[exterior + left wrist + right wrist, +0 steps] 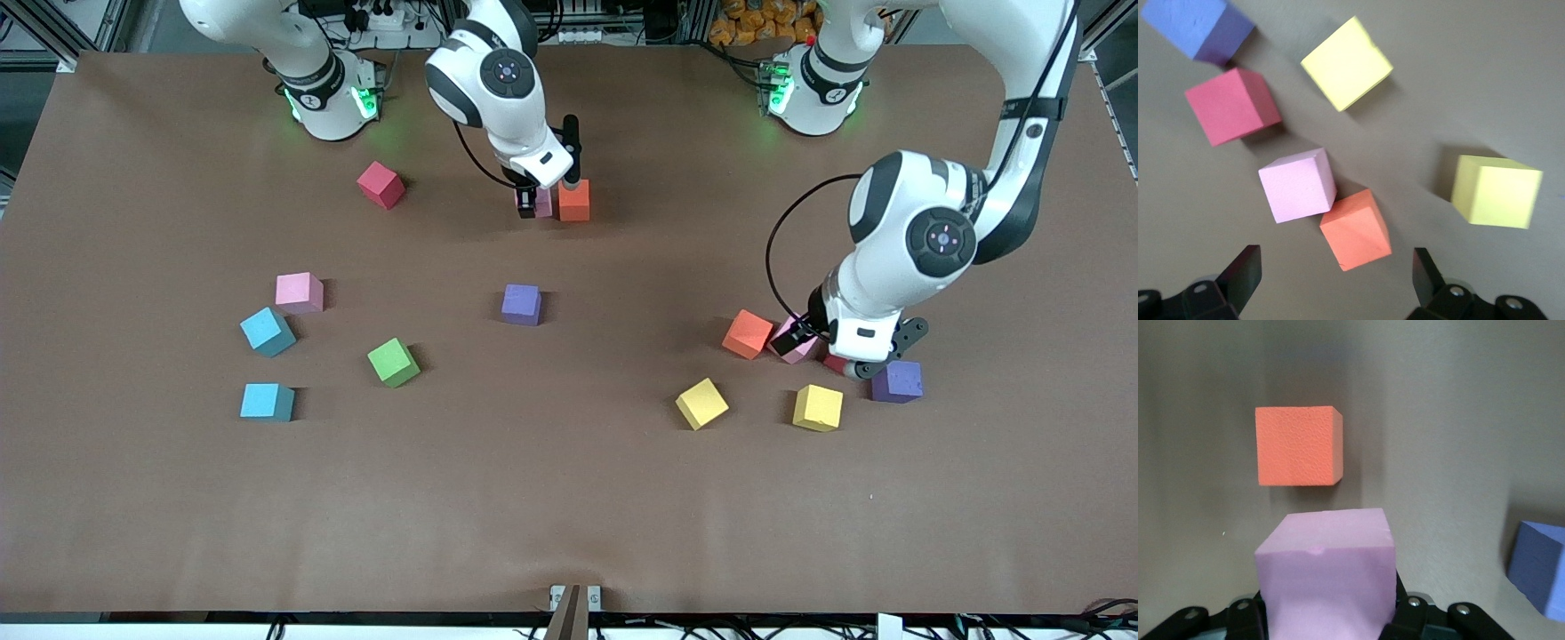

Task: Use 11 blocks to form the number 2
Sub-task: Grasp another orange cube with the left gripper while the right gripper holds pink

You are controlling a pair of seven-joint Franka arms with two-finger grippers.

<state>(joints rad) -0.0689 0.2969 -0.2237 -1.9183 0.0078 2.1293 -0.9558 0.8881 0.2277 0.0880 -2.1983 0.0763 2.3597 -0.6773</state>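
Brown table (569,498), blocks scattered; no number 2 assembled.
Right gripper (536,203), upper centre of the front view, is clamped on a pink block (1328,577) just beside an orange block (574,200) on the table. Left gripper (831,351), centre right of the frame, has its fingers (1243,272) spread apart above a cluster: second orange block (748,334) touching a second pink block (1297,185), red block (1231,105) and purple block (896,381) beside them, two yellow blocks (701,403) (818,407) lower in frame.

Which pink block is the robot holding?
The pink block clamped in the right gripper, right beside the orange block near the robots' bases. The other two pink blocks sit on the table, unheld.
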